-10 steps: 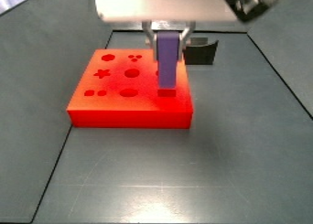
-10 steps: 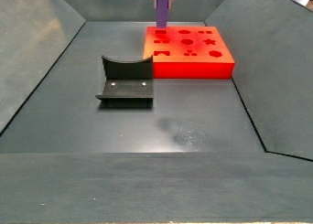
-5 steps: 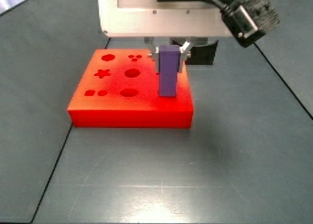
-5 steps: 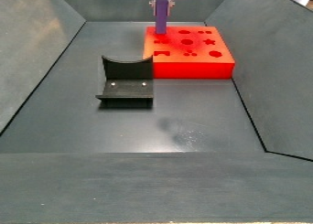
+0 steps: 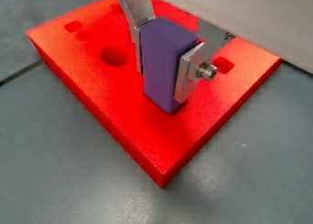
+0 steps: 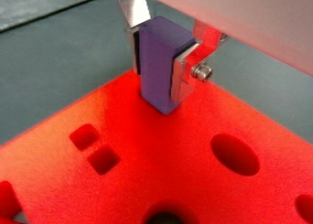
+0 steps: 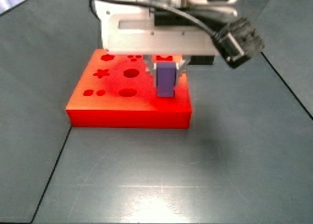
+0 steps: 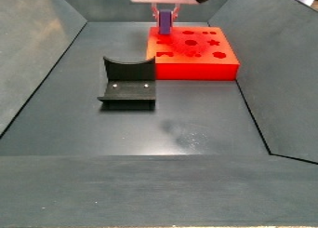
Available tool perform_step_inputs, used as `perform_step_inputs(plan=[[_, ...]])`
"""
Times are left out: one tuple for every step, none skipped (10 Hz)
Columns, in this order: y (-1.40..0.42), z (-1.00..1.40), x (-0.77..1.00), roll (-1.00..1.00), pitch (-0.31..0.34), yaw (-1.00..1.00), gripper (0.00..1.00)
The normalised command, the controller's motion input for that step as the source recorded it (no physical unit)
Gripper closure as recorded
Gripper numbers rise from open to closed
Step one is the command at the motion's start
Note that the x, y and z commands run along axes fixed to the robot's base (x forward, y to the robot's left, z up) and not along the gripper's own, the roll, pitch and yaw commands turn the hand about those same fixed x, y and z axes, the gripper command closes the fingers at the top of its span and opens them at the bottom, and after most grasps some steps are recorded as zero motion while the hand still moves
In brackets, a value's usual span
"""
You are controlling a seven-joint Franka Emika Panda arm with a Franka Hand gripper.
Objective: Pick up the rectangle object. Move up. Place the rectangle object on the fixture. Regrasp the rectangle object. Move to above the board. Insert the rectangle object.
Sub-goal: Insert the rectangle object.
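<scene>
My gripper (image 5: 162, 54) is shut on the purple rectangle object (image 5: 163, 61), holding it upright with its lower end down in the orange-red board (image 5: 146, 127). Both wrist views show the silver fingers (image 6: 188, 61) clamped on the block's sides (image 6: 159, 58). In a side view the block (image 7: 166, 80) stands low at the board's right end (image 7: 123, 113), under the gripper (image 7: 166, 63). In a side view the block (image 8: 165, 20) shows at the board's left corner (image 8: 199, 62). The dark fixture (image 8: 125, 83) stands apart on the floor, empty.
The board carries darker cutouts: star (image 7: 102, 74), circles (image 7: 131, 73), squares (image 6: 93, 147). Grey bin walls (image 8: 37, 73) slope up around the floor. The arm's white body (image 7: 153, 26) hangs over the board's far side.
The gripper has come down with the purple block. The block's lower end has sunk into the board, so less of it shows above the surface.
</scene>
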Motion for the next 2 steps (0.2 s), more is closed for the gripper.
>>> perform_step_inputs(plan=[[0.0, -0.37, -0.33, -0.03, -0.439, 0.09, 1.0], [0.0, 0.0, 0.0, 0.0, 0.0, 0.0, 1.0]])
